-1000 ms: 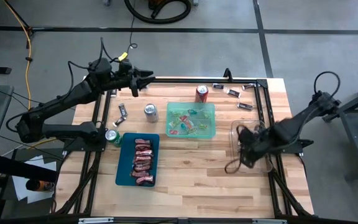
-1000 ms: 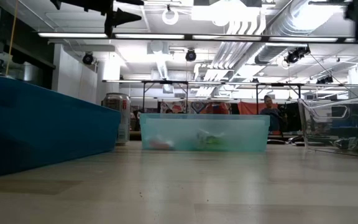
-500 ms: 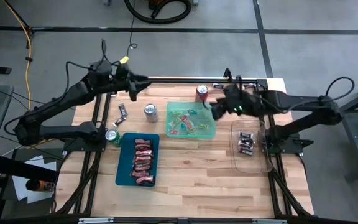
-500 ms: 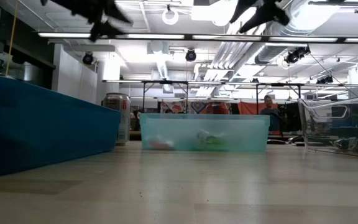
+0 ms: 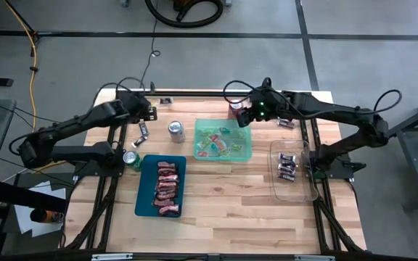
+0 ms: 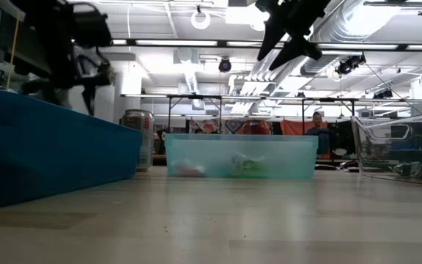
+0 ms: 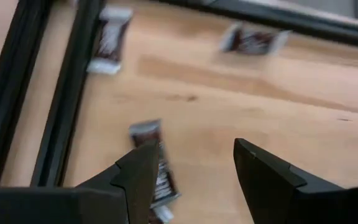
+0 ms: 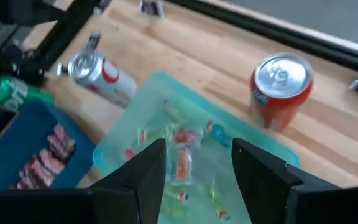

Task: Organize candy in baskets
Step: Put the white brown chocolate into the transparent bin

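Observation:
Three baskets stand on the wooden table. The dark teal one (image 5: 160, 186) holds red and pink candies, the light green one (image 5: 223, 139) holds mixed bright candies, and the clear one (image 5: 292, 170) holds dark bars. Loose dark bars lie flat on the wood at the far left (image 5: 142, 130) and far right (image 5: 287, 123). My left gripper (image 5: 147, 112) is open, low over the far left, tipped down. One dark bar (image 7: 157, 162) lies just beside one of its fingers. My right gripper (image 5: 249, 116) hangs open over the green basket's far edge (image 8: 191, 149), nothing between its fingers.
A red can (image 5: 236, 109) stands close beside my right gripper. A silver can (image 5: 175, 130) and a green can (image 5: 130, 158) stand left of the green basket. Black frame rails (image 5: 111, 145) run along the table's left, far and right sides.
My left gripper has come down toward the table at the far left and tipped from nearly level to slanting down. My right gripper has swung from over the clear basket toward the far edge and left, ending above the green basket beside the red can.

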Action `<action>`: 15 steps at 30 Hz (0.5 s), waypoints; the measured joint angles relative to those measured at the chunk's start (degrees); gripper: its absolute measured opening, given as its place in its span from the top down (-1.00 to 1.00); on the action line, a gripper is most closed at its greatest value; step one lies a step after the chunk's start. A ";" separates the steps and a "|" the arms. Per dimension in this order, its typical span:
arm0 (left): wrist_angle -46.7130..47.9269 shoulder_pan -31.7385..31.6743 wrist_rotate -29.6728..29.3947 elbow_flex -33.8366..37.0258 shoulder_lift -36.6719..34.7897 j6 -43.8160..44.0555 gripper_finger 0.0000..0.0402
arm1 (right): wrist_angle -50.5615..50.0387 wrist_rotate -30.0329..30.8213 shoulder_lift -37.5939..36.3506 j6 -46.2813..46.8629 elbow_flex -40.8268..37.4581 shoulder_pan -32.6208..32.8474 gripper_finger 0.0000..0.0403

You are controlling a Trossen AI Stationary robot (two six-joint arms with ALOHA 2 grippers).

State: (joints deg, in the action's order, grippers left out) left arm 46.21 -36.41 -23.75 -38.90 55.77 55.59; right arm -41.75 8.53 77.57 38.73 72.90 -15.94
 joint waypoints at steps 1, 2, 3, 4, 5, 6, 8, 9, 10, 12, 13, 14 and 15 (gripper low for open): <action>-0.12 -0.20 -0.02 1.53 0.00 2.34 0.03 | 0.02 -0.68 0.37 -0.54 0.00 0.03 0.12; -0.38 -0.45 0.01 2.99 0.00 4.13 0.03 | -0.10 -1.53 0.63 -1.40 0.00 0.05 0.12; -0.86 -0.67 0.10 4.42 0.03 5.68 0.03 | -0.40 -1.84 0.85 -2.02 0.00 0.07 0.12; -1.47 -0.89 0.36 5.83 0.15 7.18 0.03 | -0.75 -2.18 1.00 -2.86 0.00 0.07 0.12; -2.26 -1.18 0.87 7.13 0.31 8.59 0.03 | -1.15 -2.48 1.07 -3.53 0.00 0.13 0.12; -3.20 -1.45 1.42 8.35 0.53 9.75 0.03 | -1.76 -2.59 1.09 -4.25 0.00 0.13 0.12; -5.05 -2.03 2.62 10.19 1.19 11.54 0.03 | -2.75 -2.57 1.09 -5.74 0.00 0.11 0.12; -6.66 -2.33 3.17 10.94 1.68 11.75 0.03 | -3.09 -2.57 1.09 -6.53 0.00 0.11 0.12; -8.14 -2.62 3.53 11.49 2.41 11.74 0.03 | -3.53 -2.57 1.09 -7.34 0.00 0.11 0.12; -10.06 -3.37 3.60 11.98 4.18 11.87 0.03 | -4.30 -2.57 1.09 -8.69 0.00 0.11 0.12; -10.76 -3.95 3.57 11.97 5.20 11.87 0.03 | -4.60 -2.57 1.09 -9.35 0.00 0.11 0.12; -11.72 -4.59 3.54 11.93 6.38 11.85 0.03 | -4.87 -2.57 1.09 -10.18 0.00 0.11 0.12; -12.76 -5.22 3.57 11.89 7.59 11.85 0.03 | -5.07 -2.57 1.09 -10.78 0.00 0.11 0.12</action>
State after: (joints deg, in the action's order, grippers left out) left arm 33.45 -41.63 -20.18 -27.00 63.36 67.44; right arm -46.82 5.96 78.65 27.95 72.90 -15.84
